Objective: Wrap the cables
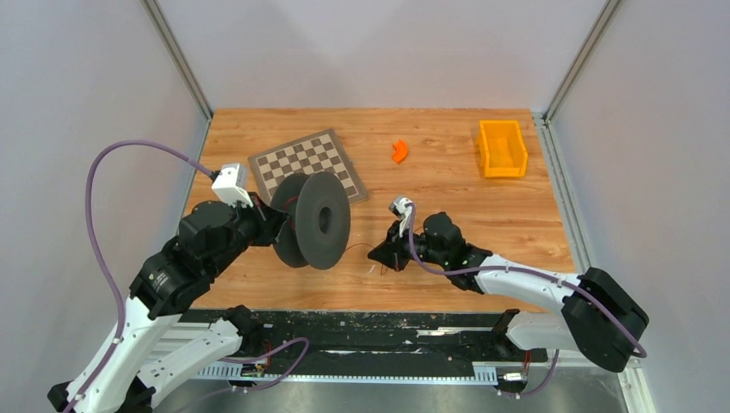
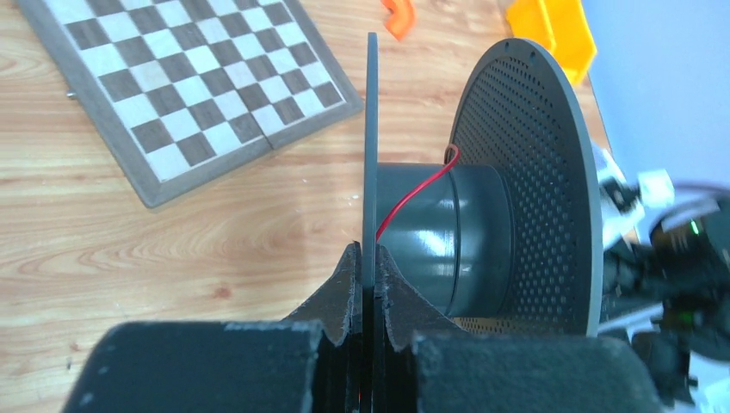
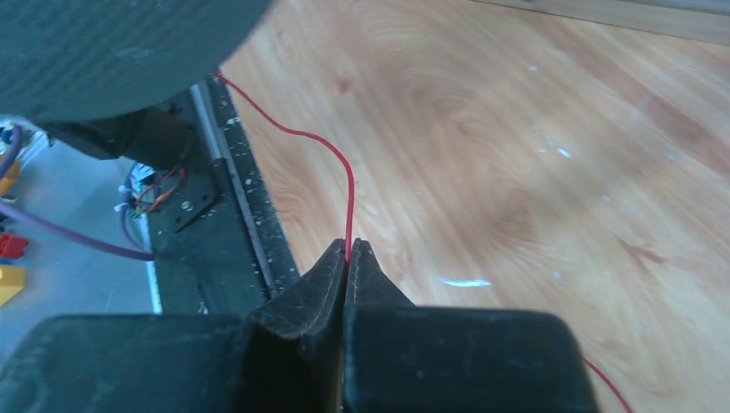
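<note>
two holds are in place. the right gripper (image 3: 348, 252) is pinched tight on the cable (image 3: 349, 206), which is run from its tips forward-left to the spool (image 2: 448, 232). the spool's flange (image 2: 371, 129) is clamped in the left gripper (image 2: 370, 258). cable is judged light, limp, slippery; grip near the spool is advised.

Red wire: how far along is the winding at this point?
Done: the left gripper is clamped on one disc of the spool, and one strand of red wire crosses its core. In hand: the right gripper pinches the wire. Left: nearly all the winding; the visible core is otherwise bare.
</note>
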